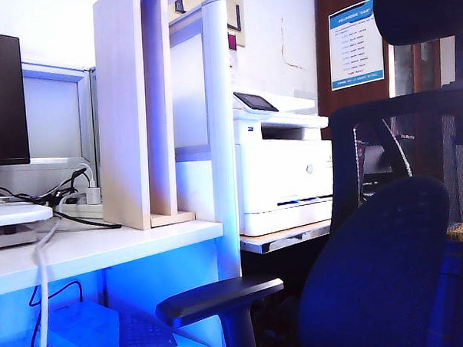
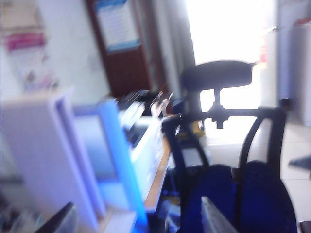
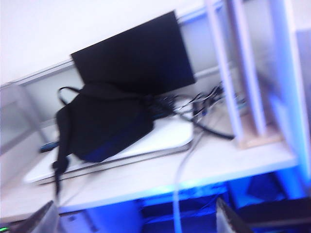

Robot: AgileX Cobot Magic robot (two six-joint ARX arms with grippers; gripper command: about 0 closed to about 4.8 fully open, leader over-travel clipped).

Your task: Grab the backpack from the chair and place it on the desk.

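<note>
Already the backpack [image 3: 104, 124] lies on the desk [image 3: 204, 167], ahead of the open, empty right tool [image 3: 133, 218]; the left tool [image 2: 138, 221], open too, faces the vacated chair [image 2: 228, 160].

A: What is standing against the far wall?

B: A white printer [image 1: 283, 165] is sitting on a low wooden table [image 1: 284, 236], with a pale wall [image 1: 287, 40] rising behind it. A blue notice [image 1: 356, 43] is hanging on a dark brown door [image 1: 331, 69] beside it.

A: And toward the other side?

B: A dark monitor [image 1: 3, 97] is standing in front of a grey partition [image 1: 56, 112], and black cables [image 1: 59, 196] are trailing below it. A keyboard [image 1: 145, 331] is lying lower down in bluish light.

A: How is the light?

B: Strong daylight is pouring through a bright opening [image 2: 228, 29] and washing over a pale tiled floor [image 2: 296, 145].
</note>
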